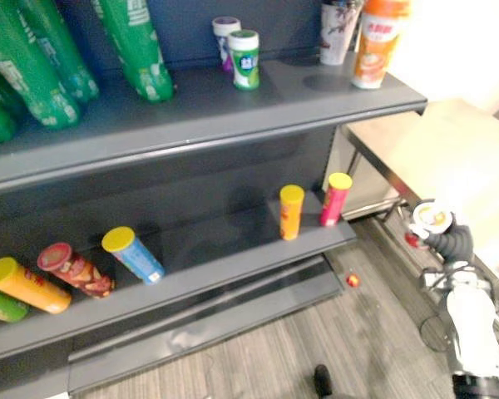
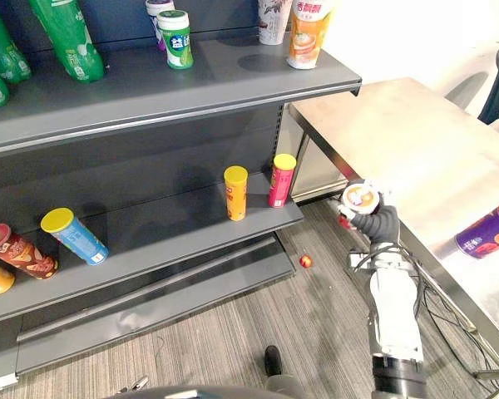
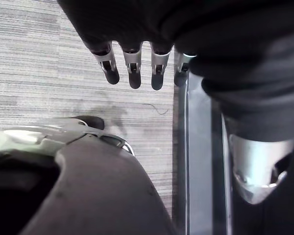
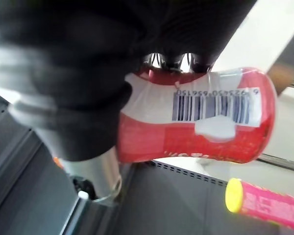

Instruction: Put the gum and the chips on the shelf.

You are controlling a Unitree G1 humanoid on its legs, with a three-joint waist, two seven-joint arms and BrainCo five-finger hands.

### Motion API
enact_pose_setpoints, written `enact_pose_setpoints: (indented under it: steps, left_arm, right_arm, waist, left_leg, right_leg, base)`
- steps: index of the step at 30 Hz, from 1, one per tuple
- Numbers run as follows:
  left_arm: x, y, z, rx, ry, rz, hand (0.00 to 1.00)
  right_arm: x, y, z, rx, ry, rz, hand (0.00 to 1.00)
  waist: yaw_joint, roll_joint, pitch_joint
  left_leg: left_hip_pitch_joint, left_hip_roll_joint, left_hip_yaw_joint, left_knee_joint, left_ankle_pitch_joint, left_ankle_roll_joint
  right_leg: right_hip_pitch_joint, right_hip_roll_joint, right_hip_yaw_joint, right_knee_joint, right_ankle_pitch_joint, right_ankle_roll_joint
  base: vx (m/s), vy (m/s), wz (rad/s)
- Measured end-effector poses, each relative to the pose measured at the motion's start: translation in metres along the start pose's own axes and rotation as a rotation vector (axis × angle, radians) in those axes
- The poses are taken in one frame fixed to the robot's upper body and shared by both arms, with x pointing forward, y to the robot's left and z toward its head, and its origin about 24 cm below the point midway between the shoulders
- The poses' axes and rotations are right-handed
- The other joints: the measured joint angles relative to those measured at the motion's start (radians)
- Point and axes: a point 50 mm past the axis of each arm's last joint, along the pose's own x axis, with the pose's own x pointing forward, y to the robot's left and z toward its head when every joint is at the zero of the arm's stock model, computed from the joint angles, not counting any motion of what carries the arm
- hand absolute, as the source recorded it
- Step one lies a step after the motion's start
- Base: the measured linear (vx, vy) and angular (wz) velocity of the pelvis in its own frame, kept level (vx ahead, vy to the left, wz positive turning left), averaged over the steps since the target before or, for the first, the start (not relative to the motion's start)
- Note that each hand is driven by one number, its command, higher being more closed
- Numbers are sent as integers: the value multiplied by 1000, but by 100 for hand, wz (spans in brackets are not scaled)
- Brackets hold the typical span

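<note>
Gum bottles stand on the upper shelf — chip cans below, table rightward.

upper shelf bare mid-right, gum bottles left, cups right

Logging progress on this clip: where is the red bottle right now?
The red bottle is gripped in the right hand, low on the robot's right beside the steel table, not yet on the shelf.
</note>
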Motion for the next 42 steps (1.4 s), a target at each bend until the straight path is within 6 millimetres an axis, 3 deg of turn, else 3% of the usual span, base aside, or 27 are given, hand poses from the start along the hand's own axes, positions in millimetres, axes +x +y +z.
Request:
enact_pose_setpoints:
  steps: [9,17,22,28,42]
  left_arm:
    - [0,-1,-2,24,12,-6,0]
    - [0,-1,-1,31,10,-5,0]
    - [0,1,0,24,16,9,0]
    - [0,6,2,-1,14,22,0]
    - [1,6,4,-6,6,29,0]
  right_arm:
    - [53,-4,63,30,-269,-14,100]
    - [88,22,118,54,-439,70,100]
    - [114,36,141,115,-470,86,100]
    - [128,54,140,134,-410,129,100]
    - [136,71,136,132,-353,192,100]
  waist:
    - [9,-5,-3]
    - [31,-13,-6]
    - [36,-25,-4]
    - [59,-52,-2]
    - [66,-59,2]
  left_leg:
    - [-1,-1,-2,4,2,2]
    - [-12,-7,-19,4,5,8]
    - [-15,-18,-31,3,11,13]
    - [-18,-19,-32,4,14,14]
    - [-22,-19,-33,-1,19,14]
  right_leg:
    - [-2,-2,-1,0,3,-3]
    - [1,-12,-16,0,6,-3]
    - [4,-21,-27,0,9,-1]
    - [1,-25,-28,0,12,-3]
    - [-3,-23,-36,0,13,-3]
  base:
    - [-26,-25,0]
    - [-16,-22,6]
    - [-24,-8,7]
    - [-29,-24,1]
    - [-8,-11,0]
